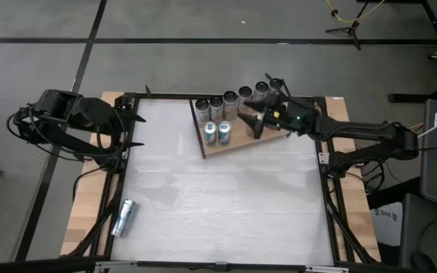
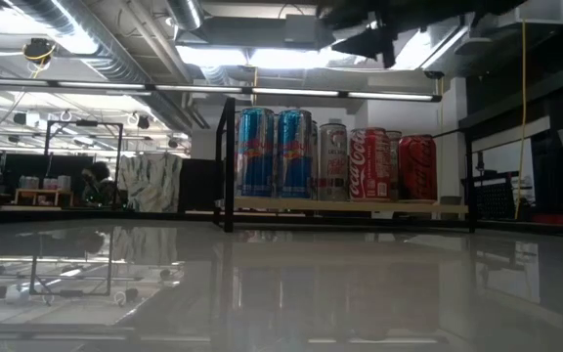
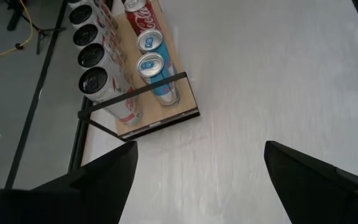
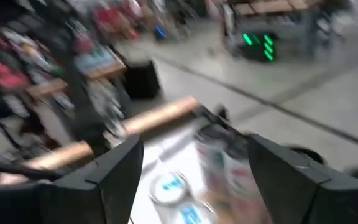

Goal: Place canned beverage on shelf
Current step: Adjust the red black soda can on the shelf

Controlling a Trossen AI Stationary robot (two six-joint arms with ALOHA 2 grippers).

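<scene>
At the table's left edge the left gripper (image 1: 127, 125) waits with fingers spread, holding nothing, likely parked clear of the work. Near the front-left corner a loose silver can (image 1: 123, 218) lies on its side, seemingly the one yet to be shelved. Far back, the shelf (image 1: 226, 144) carries upright cans in rows; above it hovers the right gripper (image 1: 250, 121), parted and empty.

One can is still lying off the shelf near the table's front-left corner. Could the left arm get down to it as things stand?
Probably yes. The lying can sits alone on the left arm's side, nothing around it, and the left tool hangs open and empty, well away from the shelf.
</scene>
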